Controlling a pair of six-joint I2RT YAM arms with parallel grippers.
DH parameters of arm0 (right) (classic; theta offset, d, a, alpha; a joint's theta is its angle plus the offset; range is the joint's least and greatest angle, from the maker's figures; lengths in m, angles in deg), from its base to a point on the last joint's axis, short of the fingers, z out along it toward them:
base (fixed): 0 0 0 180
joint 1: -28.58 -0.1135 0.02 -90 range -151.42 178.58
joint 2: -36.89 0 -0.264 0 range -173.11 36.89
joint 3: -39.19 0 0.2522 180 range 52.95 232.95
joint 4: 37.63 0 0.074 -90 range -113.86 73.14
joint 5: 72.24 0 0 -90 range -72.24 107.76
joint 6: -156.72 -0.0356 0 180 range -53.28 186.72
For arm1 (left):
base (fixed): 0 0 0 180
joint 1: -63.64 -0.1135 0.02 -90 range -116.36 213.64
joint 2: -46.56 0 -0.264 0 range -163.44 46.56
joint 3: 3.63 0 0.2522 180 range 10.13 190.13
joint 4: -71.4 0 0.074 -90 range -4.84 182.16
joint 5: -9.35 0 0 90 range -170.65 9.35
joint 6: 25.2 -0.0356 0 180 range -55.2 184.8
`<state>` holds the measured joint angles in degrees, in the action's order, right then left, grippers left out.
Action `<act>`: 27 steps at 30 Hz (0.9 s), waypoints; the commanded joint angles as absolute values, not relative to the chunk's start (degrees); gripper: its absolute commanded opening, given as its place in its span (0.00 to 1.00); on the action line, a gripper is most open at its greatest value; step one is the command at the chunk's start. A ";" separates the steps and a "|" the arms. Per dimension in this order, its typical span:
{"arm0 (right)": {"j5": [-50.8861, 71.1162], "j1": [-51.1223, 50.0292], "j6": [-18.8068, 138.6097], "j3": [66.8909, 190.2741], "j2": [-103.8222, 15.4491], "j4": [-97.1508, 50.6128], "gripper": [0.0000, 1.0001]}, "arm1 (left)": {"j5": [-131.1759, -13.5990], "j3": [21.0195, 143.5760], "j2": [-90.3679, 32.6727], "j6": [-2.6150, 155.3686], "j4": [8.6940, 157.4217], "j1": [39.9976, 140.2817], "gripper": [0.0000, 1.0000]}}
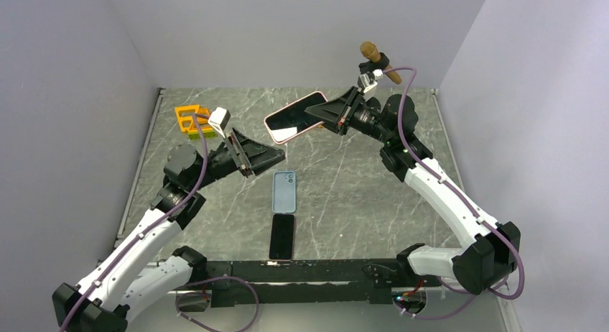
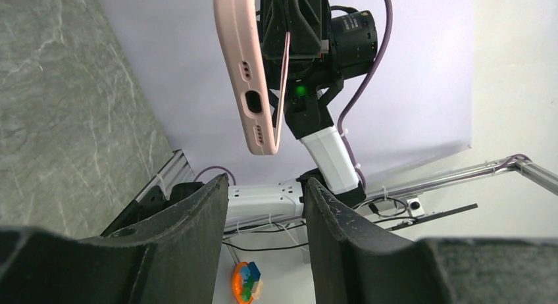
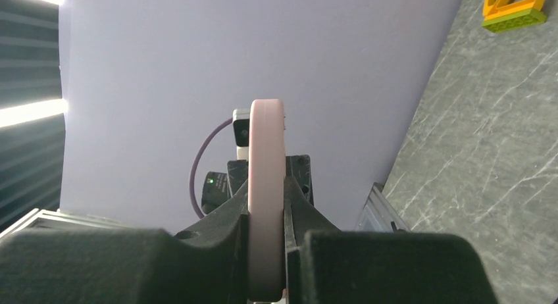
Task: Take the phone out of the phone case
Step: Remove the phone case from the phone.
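Currently the right fingers [image 3: 297, 202] are clenched on the pink phone case [image 2: 240, 67], holding it aloft over the desk [image 1: 345, 188] with the phone [image 1: 291, 116] apparently inside. The left fingers [image 2: 197, 218] stand released and empty nearby. Ideally they would pinch one case corner and peel it back gently.

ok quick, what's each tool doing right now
left tool: open, holding nothing
right tool: shut on the pink-cased phone, held up in the air
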<state>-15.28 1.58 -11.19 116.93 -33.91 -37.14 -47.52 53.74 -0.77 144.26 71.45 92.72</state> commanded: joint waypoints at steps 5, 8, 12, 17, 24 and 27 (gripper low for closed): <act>-14.94 0.91 -12.98 118.22 -31.99 -44.33 0.00 | -47.38 55.83 -2.66 145.28 66.47 92.82 0.53; -15.05 0.60 -12.74 118.12 -31.62 -44.15 0.00 | -47.11 56.05 -3.68 145.78 65.93 92.73 0.50; -15.10 0.16 -12.84 118.23 -31.30 -44.19 0.00 | -46.55 55.54 -4.93 147.21 63.33 92.64 0.44; -15.87 -0.33 -12.69 118.36 -30.81 -43.96 0.00 | -46.30 54.57 -5.37 147.71 61.08 92.25 0.37; -21.46 -0.35 -15.80 118.69 -31.41 -46.43 0.00 | -42.50 54.14 -7.10 146.91 56.12 91.04 0.06; -25.96 -0.33 -17.68 120.58 -32.57 -43.48 0.00 | -37.15 58.21 -8.71 138.45 60.00 89.66 0.00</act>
<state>-16.68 0.26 -12.00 116.93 -33.69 -38.63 -42.98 53.66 -6.56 147.51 60.12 91.41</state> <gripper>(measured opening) 0.173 0.064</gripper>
